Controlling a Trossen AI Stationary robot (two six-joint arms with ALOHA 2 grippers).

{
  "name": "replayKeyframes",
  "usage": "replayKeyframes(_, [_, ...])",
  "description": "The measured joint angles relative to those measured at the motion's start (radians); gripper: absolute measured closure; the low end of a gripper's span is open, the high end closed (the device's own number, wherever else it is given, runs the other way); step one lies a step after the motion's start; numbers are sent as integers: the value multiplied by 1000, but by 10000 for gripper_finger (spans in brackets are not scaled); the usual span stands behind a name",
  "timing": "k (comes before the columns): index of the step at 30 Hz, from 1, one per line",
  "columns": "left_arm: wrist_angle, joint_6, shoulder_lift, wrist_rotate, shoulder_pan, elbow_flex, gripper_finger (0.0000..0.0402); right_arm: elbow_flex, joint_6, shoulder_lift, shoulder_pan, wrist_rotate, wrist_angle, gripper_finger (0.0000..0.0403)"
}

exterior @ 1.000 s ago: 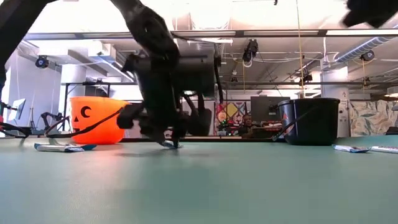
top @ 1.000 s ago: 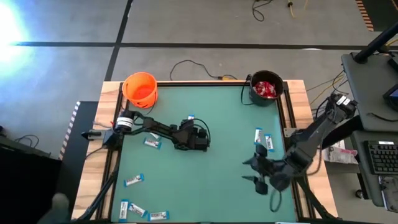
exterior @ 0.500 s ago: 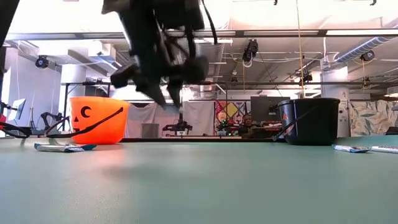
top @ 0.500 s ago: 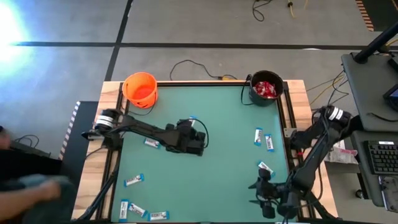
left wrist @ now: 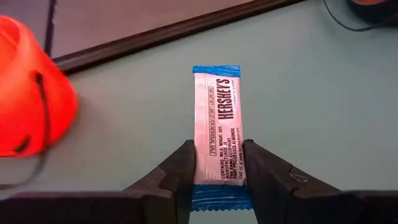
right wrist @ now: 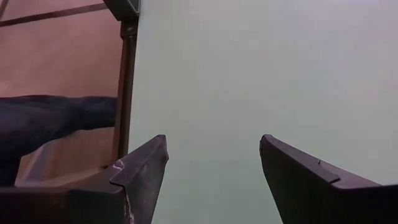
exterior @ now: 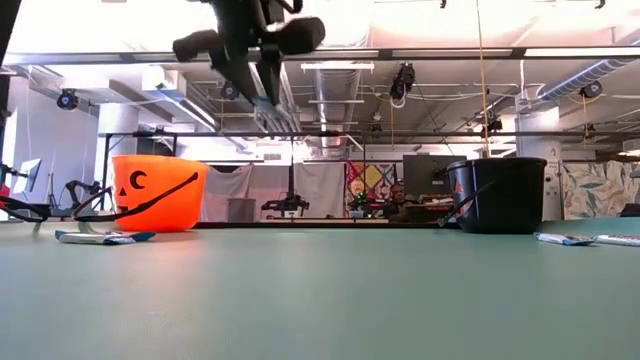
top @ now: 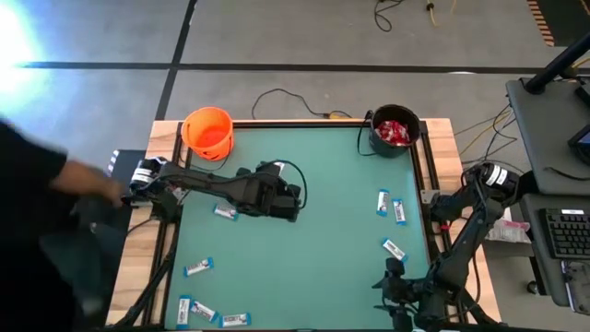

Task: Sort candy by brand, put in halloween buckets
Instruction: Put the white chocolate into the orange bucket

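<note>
One flat glossy bar (left wrist: 219,124) | left tool (left wrist: 217,177) clamped | orange round pail (left wrist: 31,93)

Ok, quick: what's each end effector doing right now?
Left end effector: closed on a blue-and-white candy bar, lifted off the table.
Right end effector: open, holding nothing, at the table's near right corner.

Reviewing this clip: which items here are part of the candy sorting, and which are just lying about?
Part of the job:
- Hershey's bar held in the left gripper
- loose blue-and-white bars on the mat
- orange bucket
- black bucket holding red packets
- right gripper, open, empty, at the table's near right corner

Just lying about:
- cable behind the table
- keyboard on the side desk
</note>
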Motion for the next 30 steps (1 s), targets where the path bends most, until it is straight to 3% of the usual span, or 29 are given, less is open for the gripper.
replayKeyframes(18, [-348,3,-2,-2,120,281,294,0,32,-2,12,-1,15,156])
replayKeyframes(30, [-346,35,-85,31,225,248,294,0,32,-2,13,-1,16,156])
